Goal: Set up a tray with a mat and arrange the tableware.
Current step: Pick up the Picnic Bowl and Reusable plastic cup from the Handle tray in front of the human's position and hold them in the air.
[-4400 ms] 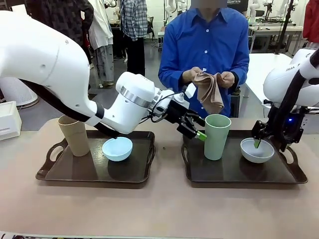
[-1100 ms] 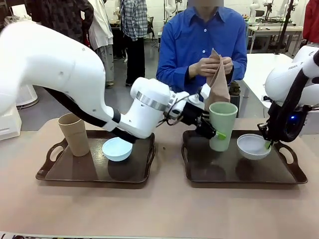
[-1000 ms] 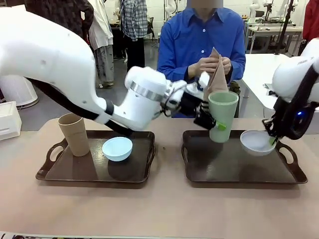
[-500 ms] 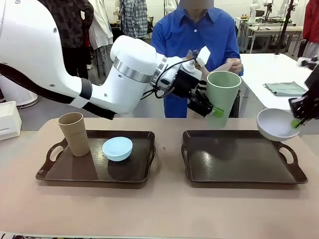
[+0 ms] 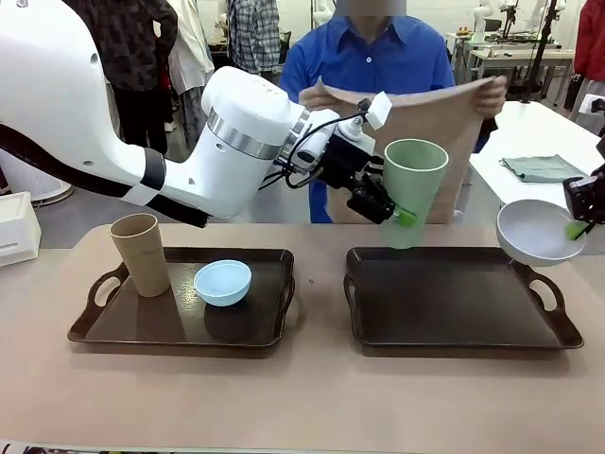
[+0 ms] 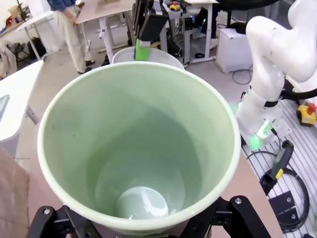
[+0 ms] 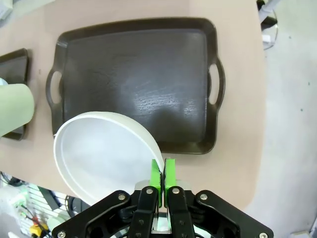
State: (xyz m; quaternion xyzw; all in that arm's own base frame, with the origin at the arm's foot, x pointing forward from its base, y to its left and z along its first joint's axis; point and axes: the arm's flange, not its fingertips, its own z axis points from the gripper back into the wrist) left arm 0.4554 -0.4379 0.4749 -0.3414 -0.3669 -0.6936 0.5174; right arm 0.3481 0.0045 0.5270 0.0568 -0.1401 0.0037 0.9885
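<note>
Tan-brown cloth, the mat (image 5: 444,123), hangs spread at the far side of the table (image 5: 312,397). A person holds its top corners, with the left-side hand (image 5: 312,95) and the right-side hand (image 5: 493,93) well apart. It looks ready to be laid flat.

The right tray (image 5: 454,307) lies bare beneath it, probably so the mat can go in first. Both pieces that belong there are held in the air.

The left gripper (image 5: 397,213) is clamped around the body of the pale green cup (image 5: 414,184). It holds the cup upright above the tray's far left corner, just in front of the mat. The left wrist view looks down into the cup's bare inside (image 6: 138,148).

The right gripper (image 7: 162,176) has its green pads pinched together on the rim of the whitish bowl (image 7: 104,153). The bowl hangs tilted off the tray's right end, which leaves the dark tray floor (image 7: 138,84) free.

The left tray (image 5: 142,326) already carries the tan-brown cup (image 5: 140,253) at its far left, with the light blue bowl (image 5: 223,282) beside it.

As I judge it, the cup and the mat are close enough that the cloth could catch on the cup as it comes down.
</note>
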